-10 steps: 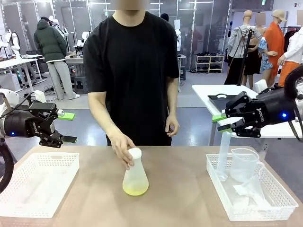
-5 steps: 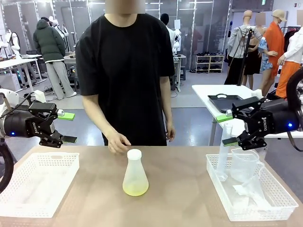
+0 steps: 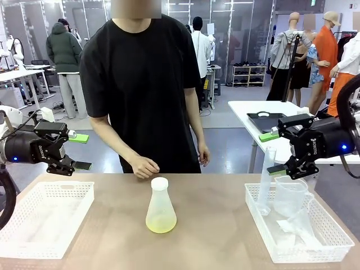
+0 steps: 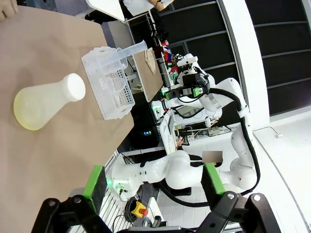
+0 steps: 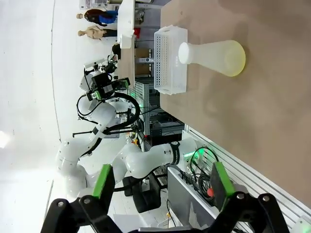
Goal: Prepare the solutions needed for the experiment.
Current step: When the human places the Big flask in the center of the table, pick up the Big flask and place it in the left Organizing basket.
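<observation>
The solutions (image 3: 161,225) are a little pale yellow liquid in the bottom of a frosted conical flask (image 3: 161,205) with a white top, upright mid-table. Nothing touches it. The left wrist view shows the flask (image 4: 46,99) lying sideways in the picture, and so does the right wrist view (image 5: 214,56). My left gripper (image 3: 80,152) hovers open above the left basket, nothing between its fingers (image 4: 95,180). My right gripper (image 3: 272,153) is open above the right basket, its green pads (image 5: 218,178) wide apart, beside the top of the measuring cylinder (image 3: 265,181).
A white basket (image 3: 45,216) sits at the left. Another basket (image 3: 292,256) at the right holds the leaning cylinder, a clear handled beaker (image 3: 289,194) and plastic bags. The person stands at the far edge, one hand (image 3: 144,167) resting just behind the flask.
The person's hand let go of the flask top and drew back to the table edge. My right gripper opened off the cylinder top and shifted slightly right. The left arm stayed still.
</observation>
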Robot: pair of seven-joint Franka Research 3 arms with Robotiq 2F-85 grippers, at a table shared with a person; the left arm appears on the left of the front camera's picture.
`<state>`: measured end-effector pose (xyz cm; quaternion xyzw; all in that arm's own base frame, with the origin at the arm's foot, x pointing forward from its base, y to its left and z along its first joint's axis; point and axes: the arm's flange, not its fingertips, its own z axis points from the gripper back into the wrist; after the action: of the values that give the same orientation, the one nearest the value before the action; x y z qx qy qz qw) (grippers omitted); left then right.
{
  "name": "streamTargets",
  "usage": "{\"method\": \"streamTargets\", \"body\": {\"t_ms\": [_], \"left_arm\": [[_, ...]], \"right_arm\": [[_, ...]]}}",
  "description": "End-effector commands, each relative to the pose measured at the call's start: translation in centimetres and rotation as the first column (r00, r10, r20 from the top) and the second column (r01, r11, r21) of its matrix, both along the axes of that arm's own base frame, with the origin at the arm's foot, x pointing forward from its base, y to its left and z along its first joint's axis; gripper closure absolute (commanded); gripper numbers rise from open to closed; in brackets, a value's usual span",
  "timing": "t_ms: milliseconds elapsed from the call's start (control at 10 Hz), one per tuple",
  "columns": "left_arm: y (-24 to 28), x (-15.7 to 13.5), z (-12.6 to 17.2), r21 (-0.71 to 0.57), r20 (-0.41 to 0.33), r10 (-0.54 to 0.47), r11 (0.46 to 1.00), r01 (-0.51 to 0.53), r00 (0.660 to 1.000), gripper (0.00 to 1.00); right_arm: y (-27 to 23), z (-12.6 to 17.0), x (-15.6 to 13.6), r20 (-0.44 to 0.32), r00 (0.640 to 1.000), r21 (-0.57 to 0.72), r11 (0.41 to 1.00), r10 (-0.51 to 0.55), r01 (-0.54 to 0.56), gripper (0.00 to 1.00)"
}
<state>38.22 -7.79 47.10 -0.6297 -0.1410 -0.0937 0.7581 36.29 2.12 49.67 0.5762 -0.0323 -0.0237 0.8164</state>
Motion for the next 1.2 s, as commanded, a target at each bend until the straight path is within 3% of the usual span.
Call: {"method": "streamTargets", "body": {"t_ms": [0,600,800,1000,1100], "left_arm": [[-0.2,0.1,0.2,-0.029,-0.006,0.003,1.000,-0.003,1.000,0.00],[0.0,0.0,0.0,0.000,0.000,0.000,1.000,0.000,1.000,0.00],[-2.3,1.7,0.1,0.008,0.016,-0.076,0.997,0.076,0.997,0.00],[-4.9,3.8,0.6,0.008,0.078,-0.119,0.993,0.119,0.990,0.00],[-5.8,5.2,0.6,0.034,0.161,-0.142,0.990,0.138,0.977,0.00]], "right_arm": [[0.0,0.1,-0.2,0.006,1.000,0.009,1.000,-0.002,0.002,0.00],[0.0,0.1,-0.2,0.006,1.000,0.009,1.000,-0.002,0.002,0.00],[0.0,0.1,-0.2,0.006,1.000,0.009,1.000,-0.002,0.002,0.00],[0.0,0.1,-0.2,0.006,1.000,0.009,1.000,-0.002,0.002,0.00],[0.0,0.1,-0.2,0.006,1.000,0.009,1.000,-0.002,0.002,0.00]]}}
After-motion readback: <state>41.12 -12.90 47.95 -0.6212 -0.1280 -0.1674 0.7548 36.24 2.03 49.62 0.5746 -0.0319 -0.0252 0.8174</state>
